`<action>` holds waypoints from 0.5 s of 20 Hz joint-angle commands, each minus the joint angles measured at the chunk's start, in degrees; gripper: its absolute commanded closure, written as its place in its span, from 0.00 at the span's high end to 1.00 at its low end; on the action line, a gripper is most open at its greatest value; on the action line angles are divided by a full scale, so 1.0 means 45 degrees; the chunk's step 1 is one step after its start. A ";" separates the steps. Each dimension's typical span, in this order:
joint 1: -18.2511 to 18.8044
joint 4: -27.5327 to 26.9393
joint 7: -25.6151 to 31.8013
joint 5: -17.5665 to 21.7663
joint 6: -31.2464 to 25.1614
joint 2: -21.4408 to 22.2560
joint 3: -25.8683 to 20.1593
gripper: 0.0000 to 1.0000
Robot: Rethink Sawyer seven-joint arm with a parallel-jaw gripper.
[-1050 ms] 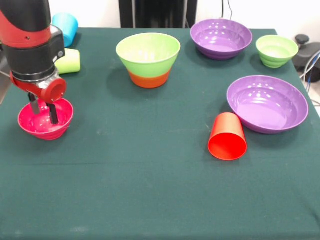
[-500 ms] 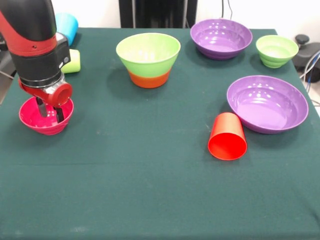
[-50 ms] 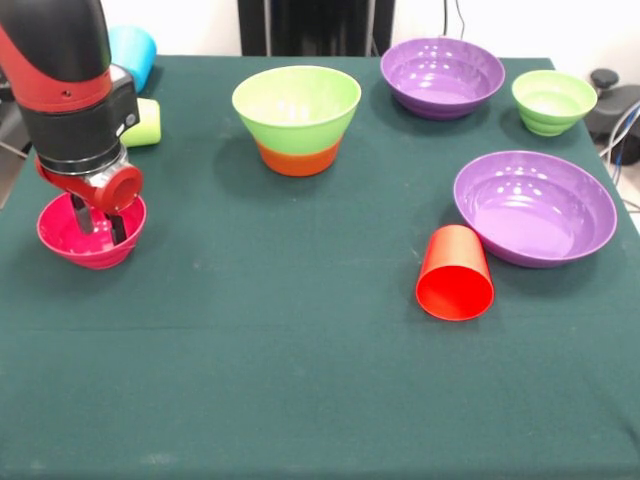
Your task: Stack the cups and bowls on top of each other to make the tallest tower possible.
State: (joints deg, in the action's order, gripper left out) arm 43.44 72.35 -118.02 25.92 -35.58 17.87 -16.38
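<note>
Table: a dark green cloth (image 3: 300,380) fills the frame, its lower half bare.
Arm: the red and black arm comes down at upper left, its gripper (image 3: 100,222) lowered into the pink bowl (image 3: 62,240) at the left edge; the fingers stand a little apart, one seemingly either side of the near wall, but whether they clamp the rim cannot be told.
Purple bowls: one (image 3: 535,207) at right of centre, another (image 3: 442,76) at the top, both upright and apart.
Tower: a lime-green bowl nested on an orange base (image 3: 297,112), upper centre, probably where the pink bowl is headed.
Red cup (image 3: 455,272): on its side, mouth toward the camera, just beside the nearer purple bowl.
Small green bowl (image 3: 554,101): upper right, upright.
Blue cup (image 3: 135,50) and lime cup (image 3: 145,122): lying behind the arm at upper left, partly hidden.
</note>
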 commanded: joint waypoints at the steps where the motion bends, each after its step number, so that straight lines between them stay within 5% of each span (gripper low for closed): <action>1: 0.0044 0.0209 0.2045 0.0395 -0.0172 -0.0208 -0.0899 1.00; 10: -0.0129 0.1464 0.1471 0.0144 -0.0409 0.1184 -0.0673 1.00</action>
State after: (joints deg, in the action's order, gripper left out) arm 43.73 73.64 -118.02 25.93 -35.59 18.99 -16.38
